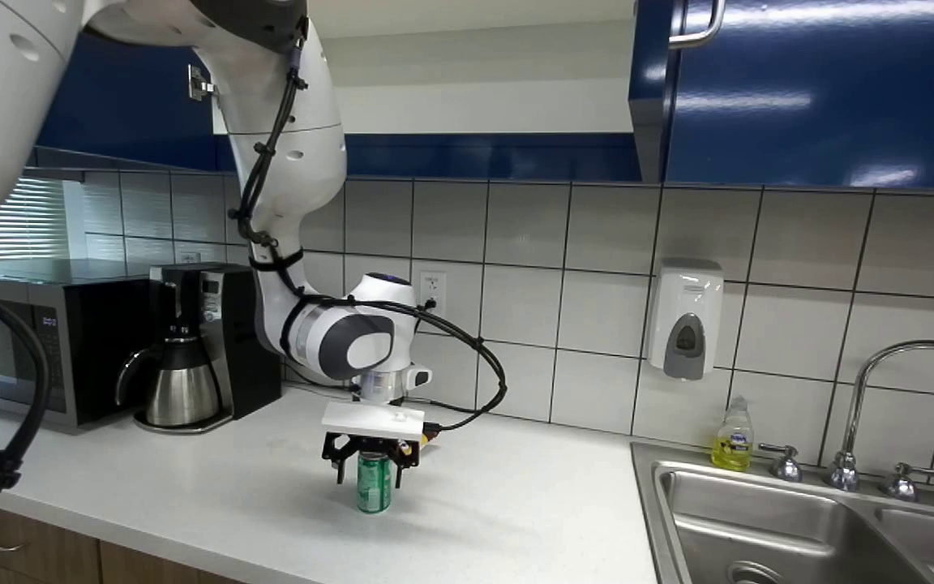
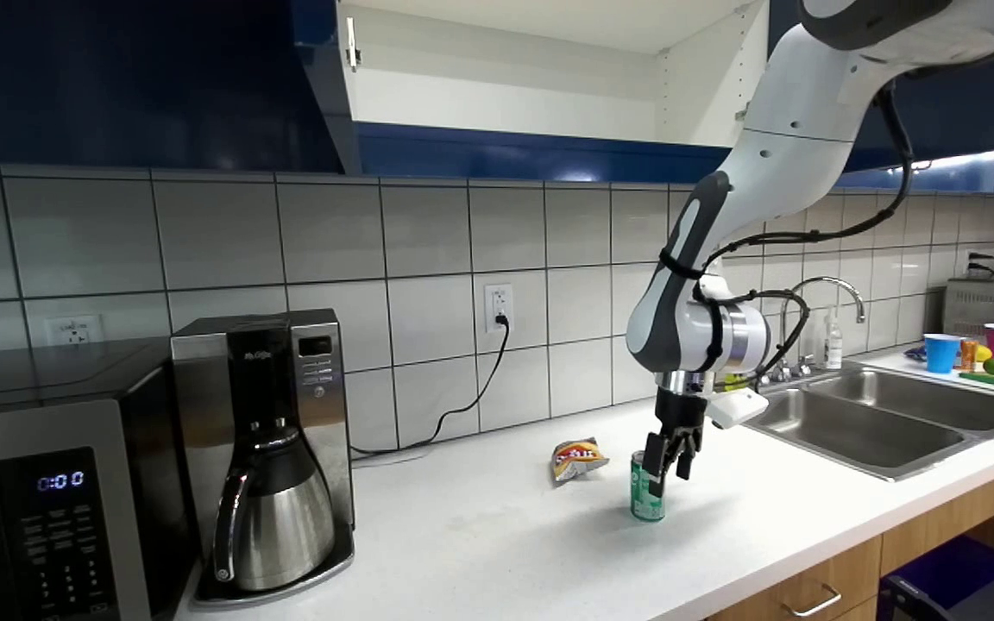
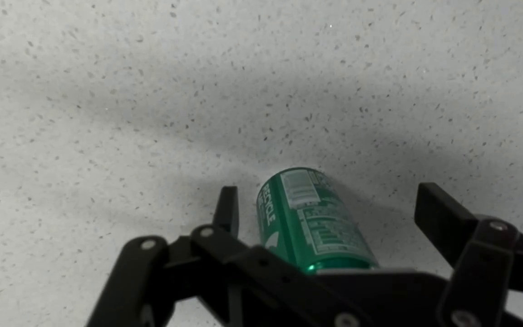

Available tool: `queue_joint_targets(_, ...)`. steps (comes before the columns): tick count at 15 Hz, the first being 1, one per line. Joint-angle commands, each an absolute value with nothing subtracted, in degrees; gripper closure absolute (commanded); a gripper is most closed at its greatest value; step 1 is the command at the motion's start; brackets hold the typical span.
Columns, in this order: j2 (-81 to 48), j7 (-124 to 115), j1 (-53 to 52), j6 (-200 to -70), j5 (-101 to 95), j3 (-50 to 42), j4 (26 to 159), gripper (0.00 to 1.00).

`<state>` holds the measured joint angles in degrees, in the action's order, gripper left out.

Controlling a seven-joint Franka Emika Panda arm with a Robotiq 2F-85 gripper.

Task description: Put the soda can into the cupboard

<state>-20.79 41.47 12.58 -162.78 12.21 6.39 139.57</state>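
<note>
Soda can (image 3: 307, 222) stands upright on the worktop (image 3: 107, 131) between the wide-apart fingers (image 3: 443, 222) — nearer one than the other in the wrist view — so centring first, then closing slowly and evenly, should avoid nudging or tipping it.

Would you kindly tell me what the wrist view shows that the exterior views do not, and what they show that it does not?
Wrist view only: legible RECYCLE lettering on the soda can, and dark flecks in the countertop.
Both exterior views only: the open cupboard, the coffee maker, the microwave and the sink.
Shared: the soda can, the countertop and the open end effector.
</note>
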Motion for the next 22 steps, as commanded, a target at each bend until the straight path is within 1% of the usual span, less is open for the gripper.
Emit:
queue_joint_targets(1,-21.95,43.87,17.4,-166.97,14.19,11.38,139.63,0.0)
queue_joint_targets(12,-25.99,41.53,26.13,-175.81,10.34,20.33,139.5,0.0)
queue_joint_targets(13,-26.23,41.46,26.85,-176.1,9.8,20.99,139.45,0.01)
queue_joint_targets(14,-26.49,41.21,27.46,-176.44,9.34,21.54,139.42,0.26)
queue_joint_targets(15,-26.79,41.12,28.26,-176.74,8.85,22.25,139.38,0.26)
queue_joint_targets(16,-26.96,41.02,28.79,-176.97,8.29,22.66,139.42,0.29)
queue_joint_targets(19,-27.5,40.69,30.4,-177.23,6.7,23.86,139.34,0.54)
queue_joint_targets(20,-27.52,40.51,30.77,-177.31,6.15,24.04,139.34,0.61)
queue_joint_targets(22,-27.07,39.95,30.79,-176.64,5.15,23.81,139.43,0.61)
